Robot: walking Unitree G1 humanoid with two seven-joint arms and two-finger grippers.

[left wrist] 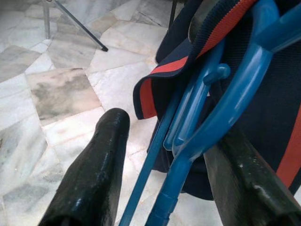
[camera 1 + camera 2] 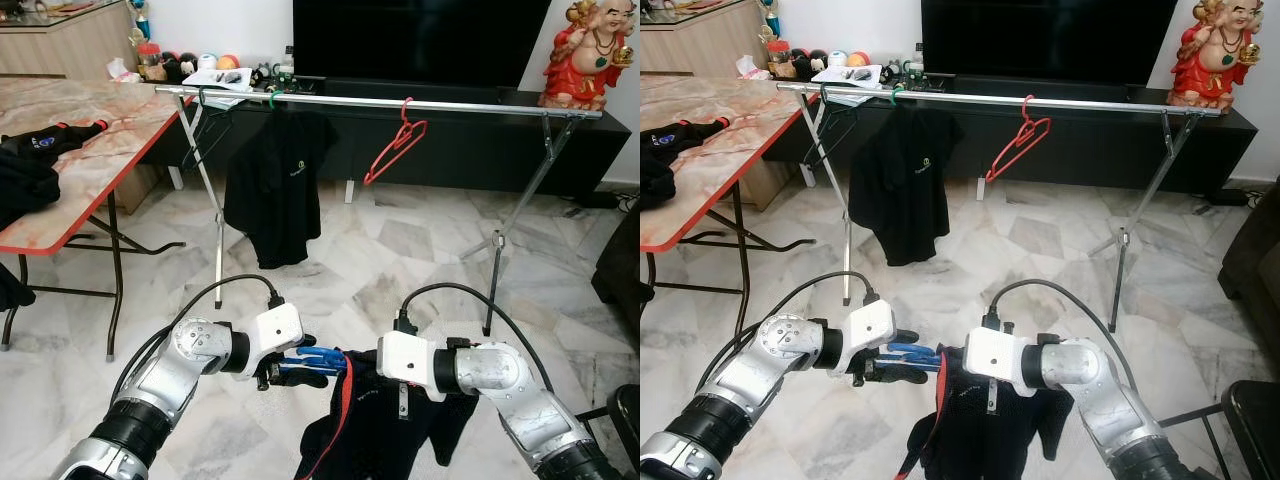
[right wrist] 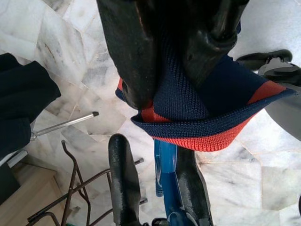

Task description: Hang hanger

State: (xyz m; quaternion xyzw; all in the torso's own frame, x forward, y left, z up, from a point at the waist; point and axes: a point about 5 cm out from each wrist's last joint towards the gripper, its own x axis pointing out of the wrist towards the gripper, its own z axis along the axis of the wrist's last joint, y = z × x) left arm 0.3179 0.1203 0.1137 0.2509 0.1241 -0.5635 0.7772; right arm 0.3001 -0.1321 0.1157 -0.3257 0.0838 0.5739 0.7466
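The left gripper (image 2: 300,365) stands open around the blue plastic hanger (image 2: 318,361) low before the robot; the right gripper (image 3: 171,66) pinches the navy red-trimmed shirt (image 2: 375,425). Dressing step; next, lift to the silver clothes rail (image 2: 450,104).

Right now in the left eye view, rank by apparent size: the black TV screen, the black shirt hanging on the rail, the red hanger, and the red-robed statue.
1. Black TV screen.
2. Black shirt hanging on the rail.
3. Red-robed statue.
4. Red plastic hanger.
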